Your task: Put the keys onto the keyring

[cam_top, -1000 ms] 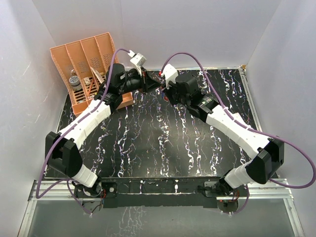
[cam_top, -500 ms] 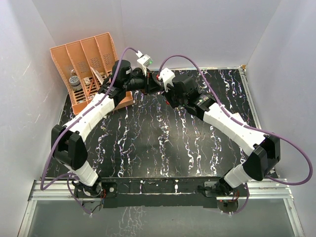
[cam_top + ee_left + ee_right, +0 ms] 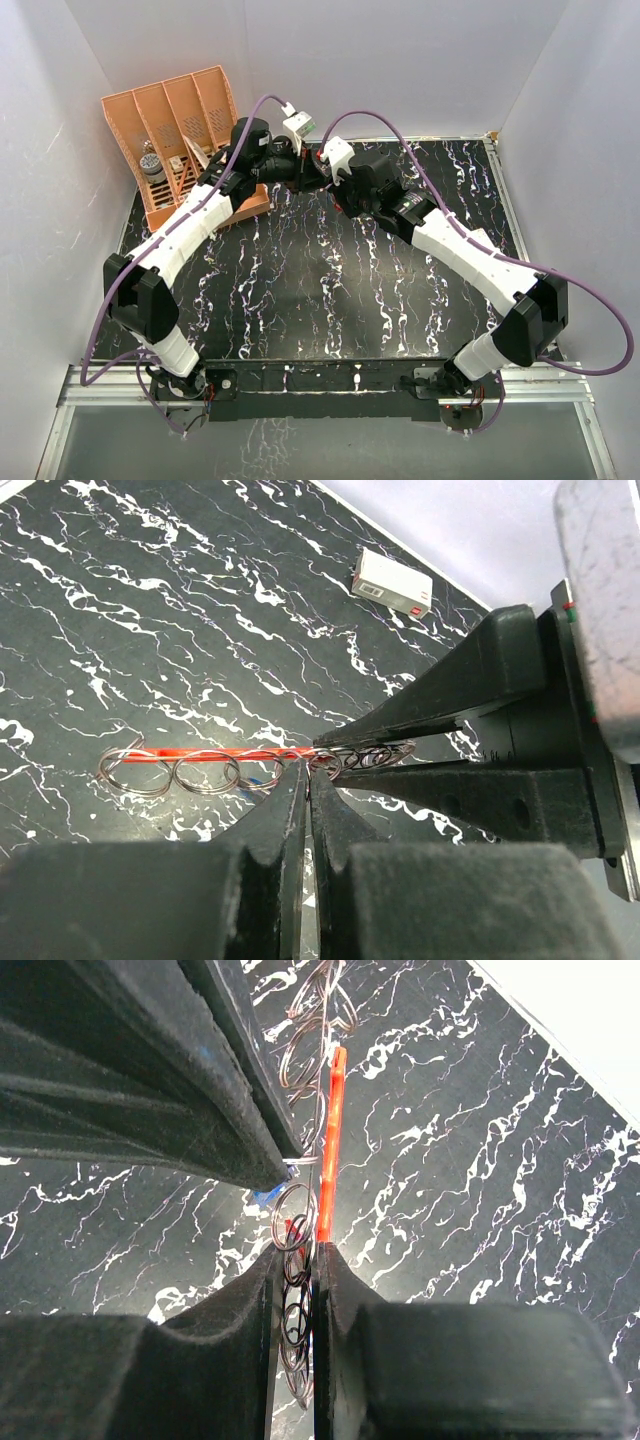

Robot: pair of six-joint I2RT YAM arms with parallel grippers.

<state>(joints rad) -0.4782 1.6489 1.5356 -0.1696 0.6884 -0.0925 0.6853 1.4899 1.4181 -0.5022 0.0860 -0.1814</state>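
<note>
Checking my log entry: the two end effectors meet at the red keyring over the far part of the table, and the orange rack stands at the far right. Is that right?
No. The rack stands at the far left, not right; the top view shows it. The left end effector and right end effector do meet at the keyring, far across the table.

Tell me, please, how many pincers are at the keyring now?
2. The left pincer is shut on wire coils of the keyring; the right pincer faces it tip to tip, closed around the red strip and coils. Neither is hidden.
</note>
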